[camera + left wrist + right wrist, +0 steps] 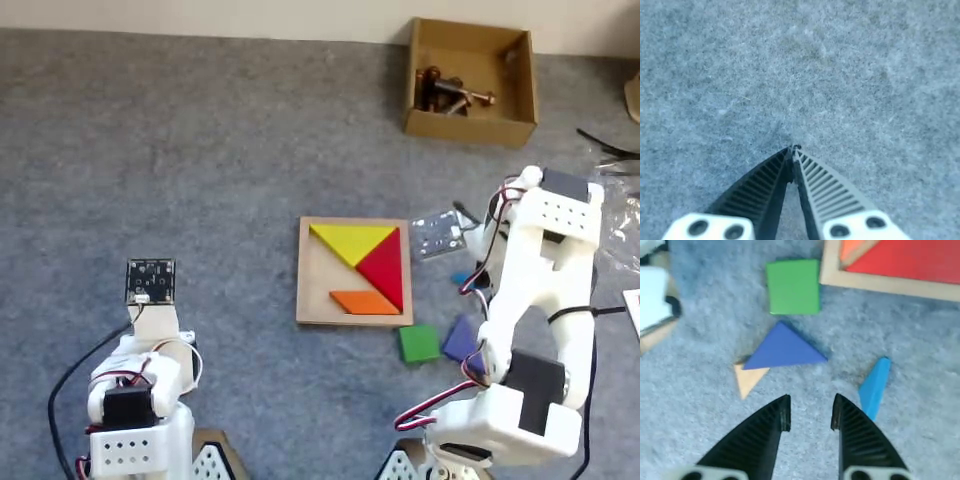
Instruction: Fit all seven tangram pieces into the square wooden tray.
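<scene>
Hovering right gripper (jaws apart); blue triangle near.

The square wooden tray is holding a yellow triangle, red triangle and orange parallelogram, while a green square, dark blue triangle, small tan triangle and light blue piece are lying outside the tray, near one corner.

Light is even and diffuse, moderately bright over the grey carpet. Shadows are soft: a thin one along the tray near edge, a deeper one inside the cardboard box. The clear bag catches small white highlights. The left gripper reads dark against evenly lit carpet.
</scene>
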{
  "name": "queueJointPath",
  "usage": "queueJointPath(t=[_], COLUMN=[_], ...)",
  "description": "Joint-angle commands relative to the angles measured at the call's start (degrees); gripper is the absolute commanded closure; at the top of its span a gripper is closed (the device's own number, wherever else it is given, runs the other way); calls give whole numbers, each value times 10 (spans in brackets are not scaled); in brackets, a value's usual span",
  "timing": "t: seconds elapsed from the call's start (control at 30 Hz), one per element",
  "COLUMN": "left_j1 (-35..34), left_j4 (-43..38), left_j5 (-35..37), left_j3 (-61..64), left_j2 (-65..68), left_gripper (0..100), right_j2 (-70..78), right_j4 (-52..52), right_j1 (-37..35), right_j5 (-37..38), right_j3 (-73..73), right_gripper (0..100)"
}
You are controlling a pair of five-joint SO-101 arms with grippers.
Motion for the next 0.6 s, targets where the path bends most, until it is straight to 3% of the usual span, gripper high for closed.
queueJointPath(t=[0.0,0.1,0.3,0.57], left_j1=[-5,-5,-5,-5], left_j4=[4,4,4,4], left_j5=[1,1,1,1], left_j3=[12,12,12,12], left_j2=[4,4,4,4], left_gripper=[995,995,995,995], right_j2=[-4,-4,64,95], right_j4=[-27,-61,-98,-98], right_j1=[0,2,2,5], right_j5=[4,-23,-96,-111], right_j3=[-3,-3,-8,-28], right_gripper=[859,851,715,714])
